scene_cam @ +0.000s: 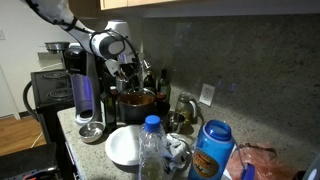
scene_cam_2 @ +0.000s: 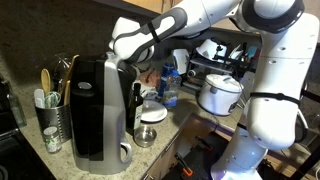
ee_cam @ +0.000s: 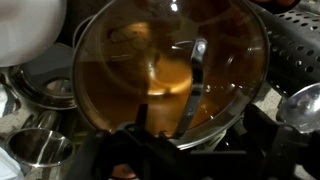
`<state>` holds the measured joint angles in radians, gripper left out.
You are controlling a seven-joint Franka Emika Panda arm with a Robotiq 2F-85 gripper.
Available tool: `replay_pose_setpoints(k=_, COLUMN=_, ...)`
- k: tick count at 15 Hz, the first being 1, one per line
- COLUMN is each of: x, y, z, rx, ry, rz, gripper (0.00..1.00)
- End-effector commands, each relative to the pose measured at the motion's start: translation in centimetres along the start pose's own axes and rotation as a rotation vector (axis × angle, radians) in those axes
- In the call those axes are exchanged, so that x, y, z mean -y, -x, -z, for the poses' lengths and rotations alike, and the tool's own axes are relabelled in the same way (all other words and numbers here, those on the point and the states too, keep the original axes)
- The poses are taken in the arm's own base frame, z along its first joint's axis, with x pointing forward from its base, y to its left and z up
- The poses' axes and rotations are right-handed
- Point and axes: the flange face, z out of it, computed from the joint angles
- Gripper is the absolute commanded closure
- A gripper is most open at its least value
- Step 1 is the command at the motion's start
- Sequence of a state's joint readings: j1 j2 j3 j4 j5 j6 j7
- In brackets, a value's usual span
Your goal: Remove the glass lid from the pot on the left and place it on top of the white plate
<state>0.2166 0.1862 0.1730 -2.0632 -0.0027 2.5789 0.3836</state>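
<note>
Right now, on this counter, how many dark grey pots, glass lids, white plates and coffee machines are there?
Dark grey pot: 1
Glass lid: 1
White plate: 1
Black coffee machine: 1
Total: 4

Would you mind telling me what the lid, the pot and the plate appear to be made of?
Lid: clear glass, glossy; the amber inside shows through it, with a thin metal-looking rim. Pot: dark grey with a dull sheen, probably metal. Plate: plain glossy white, likely ceramic, though plastic cannot be excluded.
</note>
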Motion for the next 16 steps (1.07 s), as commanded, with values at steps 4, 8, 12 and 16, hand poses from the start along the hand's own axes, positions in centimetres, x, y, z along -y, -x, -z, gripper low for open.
replay_pose_setpoints(k=4, x=0.5, y=-0.2, z=0.0, rx=0.036, ry=0.059, rz=-0.02, gripper=0.57)
replay_pose_setpoints(k=8, x=0.4, y=0.1, z=0.0, rx=0.049, ry=0.068, rz=-0.02, gripper=0.88)
replay_pose_setpoints(k=12, x=0.5, y=0.1, z=0.6, rx=0.04, ry=0.061, rz=-0.029, gripper=0.95)
replay_pose_setpoints(k=16, x=0.6, y=-0.1, z=1.5, rx=0.032, ry=0.061, rz=-0.029, gripper=0.96)
